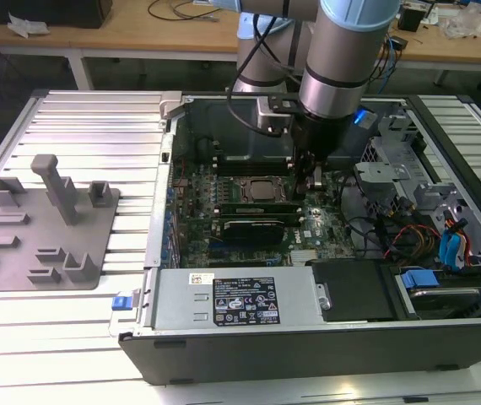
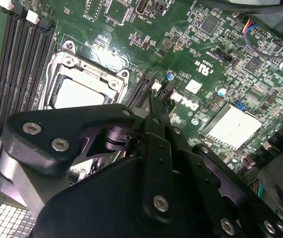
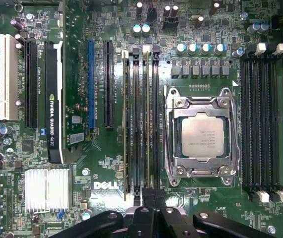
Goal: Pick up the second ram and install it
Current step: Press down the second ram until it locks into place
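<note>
The exterior view looks down at an angle from off the arm onto the whole open computer case [image 1: 249, 304]. The first wrist view faces straight down, close above the motherboard [image 3: 106, 168]. The second wrist view looks obliquely past the fingers [image 2: 154, 114]. All three share the processor [image 1: 262, 190] beside the fingers.

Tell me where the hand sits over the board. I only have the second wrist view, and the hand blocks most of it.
Observer: In the first wrist view the hand is at one end of the slot bank beside the processor.
Operator: Report the second ram.
Observer: The second ram stands edge-on in that bank, in line with the hand. I cannot tell whether it is latched.
Operator: Check outside the case.
Observer: In the exterior view a grey holder lies to the exterior view's left of the computer case.
</note>
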Action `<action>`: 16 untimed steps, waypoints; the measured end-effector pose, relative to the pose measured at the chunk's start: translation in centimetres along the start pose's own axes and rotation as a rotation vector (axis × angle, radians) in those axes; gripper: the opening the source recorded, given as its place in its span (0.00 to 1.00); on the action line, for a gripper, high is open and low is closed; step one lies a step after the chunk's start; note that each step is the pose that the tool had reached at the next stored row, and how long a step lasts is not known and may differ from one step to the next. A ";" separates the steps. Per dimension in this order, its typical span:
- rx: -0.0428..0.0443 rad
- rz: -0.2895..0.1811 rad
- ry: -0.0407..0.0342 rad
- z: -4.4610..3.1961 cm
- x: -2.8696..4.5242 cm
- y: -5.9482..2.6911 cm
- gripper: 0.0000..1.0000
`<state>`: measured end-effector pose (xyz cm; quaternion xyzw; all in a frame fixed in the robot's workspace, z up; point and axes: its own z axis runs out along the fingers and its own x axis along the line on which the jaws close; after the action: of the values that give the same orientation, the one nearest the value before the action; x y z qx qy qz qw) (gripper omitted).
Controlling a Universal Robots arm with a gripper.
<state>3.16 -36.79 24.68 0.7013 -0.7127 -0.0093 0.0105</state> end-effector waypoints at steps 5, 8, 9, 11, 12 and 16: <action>-0.0001 0.000 0.0005 -0.02 0.01 0.19 0.08; -0.0001 0.000 0.0004 0.02 0.03 1.53 0.08; -0.0001 0.000 0.0003 0.03 0.03 1.90 0.08; 0.0000 0.000 0.0003 0.07 0.05 3.19 0.08; 0.0000 0.000 0.0004 0.08 0.06 3.60 0.08; 0.0000 0.000 0.0003 0.13 0.09 5.39 0.08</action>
<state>-2.24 -36.79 24.70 0.7013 -0.7128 -0.0091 0.0107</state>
